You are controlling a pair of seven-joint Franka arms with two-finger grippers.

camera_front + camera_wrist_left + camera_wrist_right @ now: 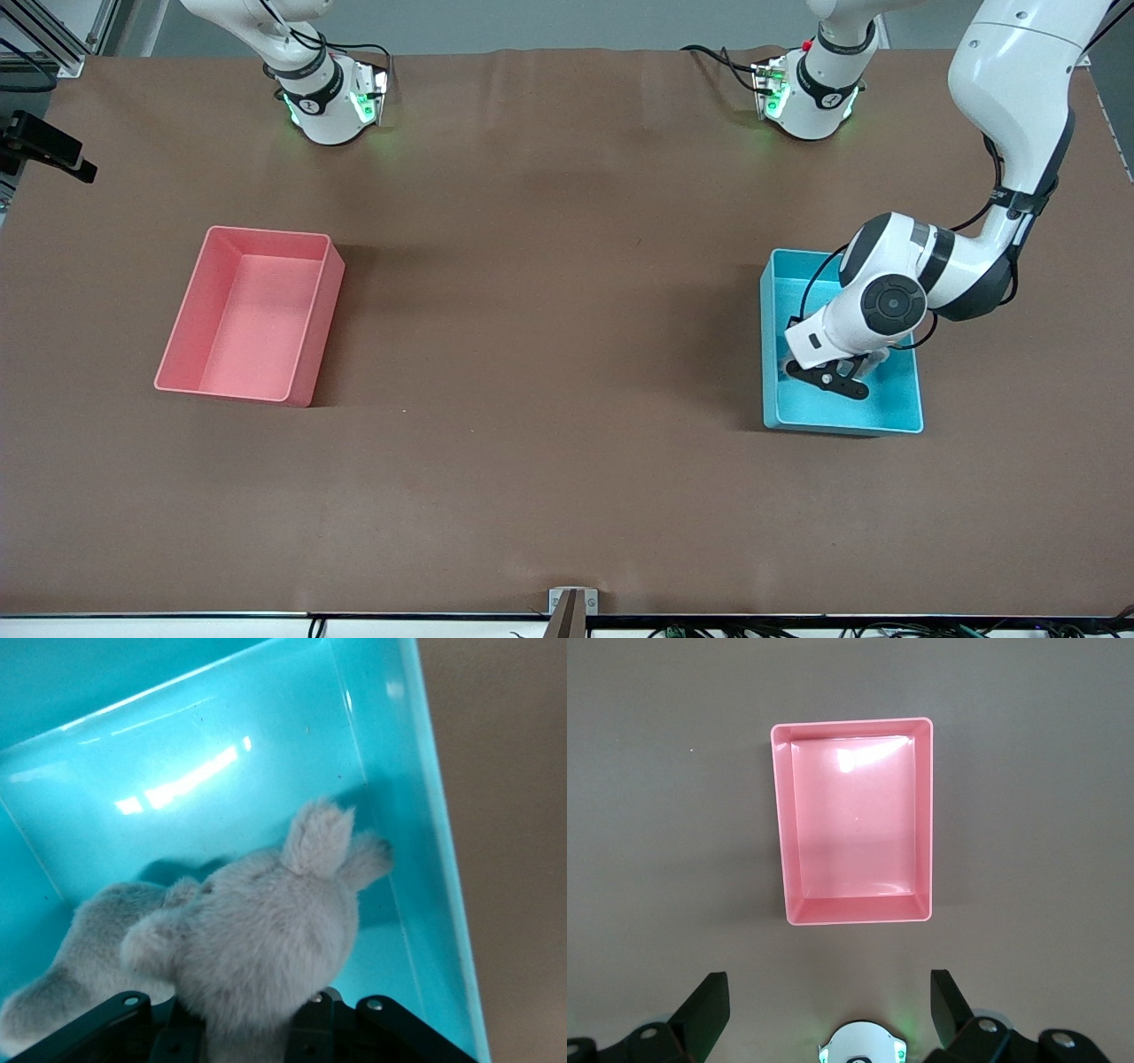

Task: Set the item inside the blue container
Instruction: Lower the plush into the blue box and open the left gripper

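The left gripper (831, 377), clamped on a grey plush toy (257, 939), is inside the blue container (904, 416), while the right gripper (824, 1005) waits, fingers spread wide, high above the pink bin (855, 833).

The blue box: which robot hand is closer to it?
Left. The left gripper is down inside the blue container, shut on a grey plush toy. The right gripper waits open, up above the pink bin toward the right arm's end.
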